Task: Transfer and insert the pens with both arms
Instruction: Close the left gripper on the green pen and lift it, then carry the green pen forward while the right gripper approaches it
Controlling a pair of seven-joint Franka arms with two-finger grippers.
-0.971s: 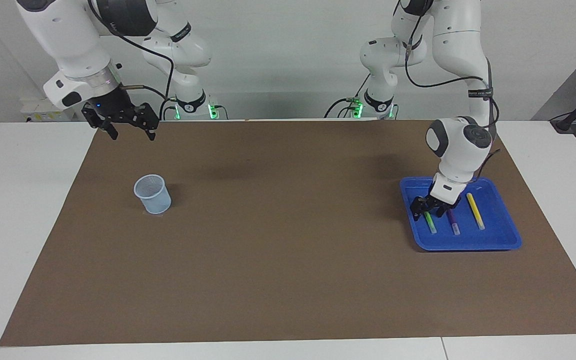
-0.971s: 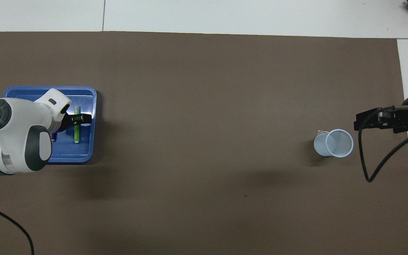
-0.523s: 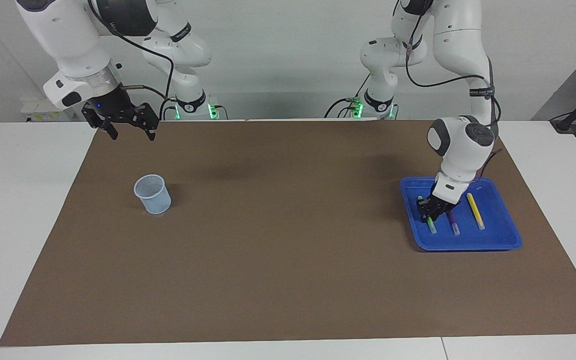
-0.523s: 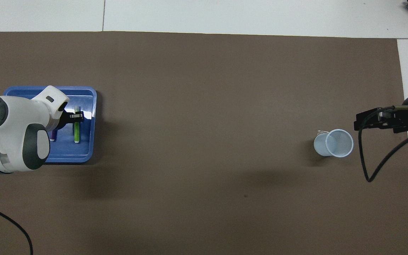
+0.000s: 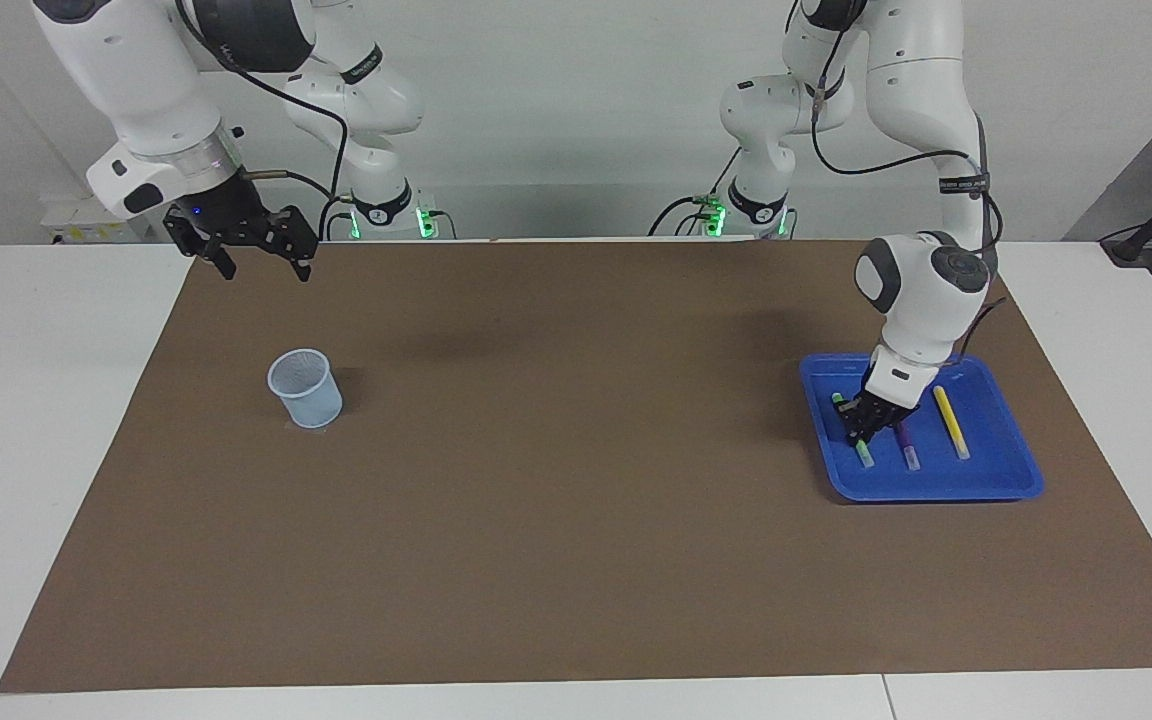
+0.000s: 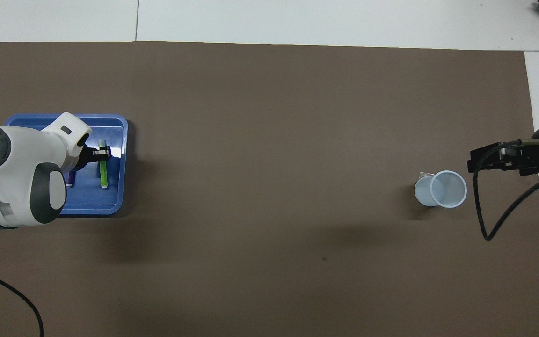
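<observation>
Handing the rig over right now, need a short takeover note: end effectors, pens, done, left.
Left end effector: down in the blue tray, shut on the green pen.
Right end effector: open, waiting in the air at its own end of the table.
Purple pen and yellow pen: lying in the tray.
Cup: no pens in it.
Done: green pen gripped.
Left: lift, hand over, insert; then the other two pens.

Overhead: blue tray [image 6: 115,135] at the left arm's end of the surface [image 6: 269,140], on the brown mat. Left claw [image 6: 103,153] down in the tray, pinched on the green pen [image 6: 104,173]. Purple pen [image 6: 69,179] beside it, mostly hidden under the arm's wrist. Pale cup [image 6: 440,189] upright near the right arm's end. Right claw [image 6: 482,160] waits spread wide next to the cup, not touching it.
</observation>
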